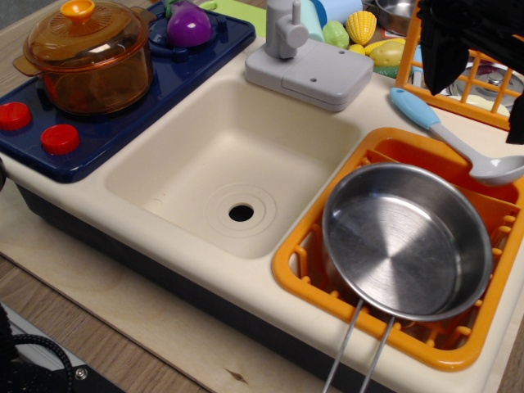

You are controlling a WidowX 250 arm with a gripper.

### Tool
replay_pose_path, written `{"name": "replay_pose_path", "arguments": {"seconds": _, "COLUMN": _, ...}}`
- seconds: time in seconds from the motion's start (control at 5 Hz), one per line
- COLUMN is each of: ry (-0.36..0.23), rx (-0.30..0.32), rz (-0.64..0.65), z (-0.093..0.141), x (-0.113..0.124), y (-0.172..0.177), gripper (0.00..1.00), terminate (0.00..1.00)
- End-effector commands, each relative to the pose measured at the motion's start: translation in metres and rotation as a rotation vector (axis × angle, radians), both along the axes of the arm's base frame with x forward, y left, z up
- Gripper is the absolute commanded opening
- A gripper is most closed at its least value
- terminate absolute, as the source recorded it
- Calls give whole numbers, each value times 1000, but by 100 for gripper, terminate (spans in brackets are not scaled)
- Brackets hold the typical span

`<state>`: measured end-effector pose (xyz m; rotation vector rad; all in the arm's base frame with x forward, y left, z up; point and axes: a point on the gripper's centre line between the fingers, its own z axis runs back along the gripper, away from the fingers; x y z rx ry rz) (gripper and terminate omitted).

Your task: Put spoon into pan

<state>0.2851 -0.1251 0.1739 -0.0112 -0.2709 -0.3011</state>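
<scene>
The spoon has a light blue handle and a grey shaft and bowl. It lies slantwise at the right, with its bowl resting on the back rim of the orange dish rack. The pan, wide, shallow and shiny steel, sits tilted in that rack with its two-wire handle pointing toward the front edge. My black gripper hangs at the top right, above and just behind the spoon. Its two dark fingers stand apart with nothing between them. Its upper part is cut off by the frame.
A beige sink basin with a grey faucet fills the middle. A transparent orange lidded pot and a purple eggplant sit on the blue stove at left. Toy vegetables and an orange crate stand behind.
</scene>
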Motion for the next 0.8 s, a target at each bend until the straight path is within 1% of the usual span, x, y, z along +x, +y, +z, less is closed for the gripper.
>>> {"name": "replay_pose_path", "arguments": {"seconds": 0.0, "ry": 0, "rx": 0, "rz": 0, "z": 0, "x": 0, "y": 0, "gripper": 100, "terminate": 0}}
{"name": "replay_pose_path", "arguments": {"seconds": 0.2, "ry": 1, "rx": 32, "rz": 137, "z": 3, "x": 15, "y": -4, "gripper": 100, "terminate": 0}}
{"name": "replay_pose_path", "arguments": {"seconds": 0.4, "ry": -7, "rx": 70, "rz": 252, "z": 5, "x": 23, "y": -17, "gripper": 100, "terminate": 0}}
{"name": "replay_pose_path", "arguments": {"seconds": 0.6, "ry": -12, "rx": 36, "rz": 359, "z": 6, "x": 31, "y": -28, "gripper": 100, "terminate": 0}}
